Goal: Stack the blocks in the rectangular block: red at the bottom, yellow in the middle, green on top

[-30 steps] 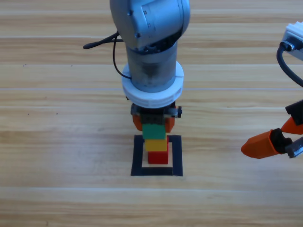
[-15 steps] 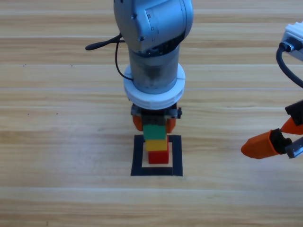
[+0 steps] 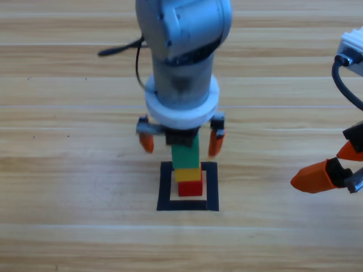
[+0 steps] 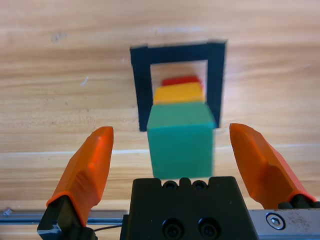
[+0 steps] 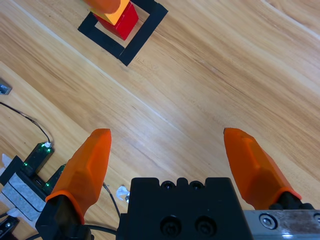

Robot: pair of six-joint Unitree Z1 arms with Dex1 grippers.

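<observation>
At the centre of the high view, the left gripper (image 3: 181,139) is hanging directly over a three-cube stack, its two orange jaws spread wide and touching nothing. The small teal-green plain-faced cube (image 3: 185,154) is sitting on top, released, with a jaw standing clear on either side of it. Under it the small yellow plain-faced cube (image 3: 188,174) is resting on the small bright red plain-faced cube (image 3: 190,187), which is sitting on the wood inside the flat rectangle outline of black tape (image 3: 165,188) just below centre frame.

Seen from the left wrist view, the left gripper (image 4: 172,157) is looking down the stack: the teal-green cube (image 4: 181,137) is filling the middle between the parted jaws, the yellow cube (image 4: 178,93) and a sliver of the red cube (image 4: 181,80) are showing beyond it, and the tape rectangle (image 4: 141,95) is framing them in the upper centre.

Over at the right edge of the high view, the right gripper (image 3: 329,170) is waiting above the wooden table (image 3: 68,170); its wrist view is showing the jaws wide apart and empty.

No writing or labels are readable on anything.
</observation>
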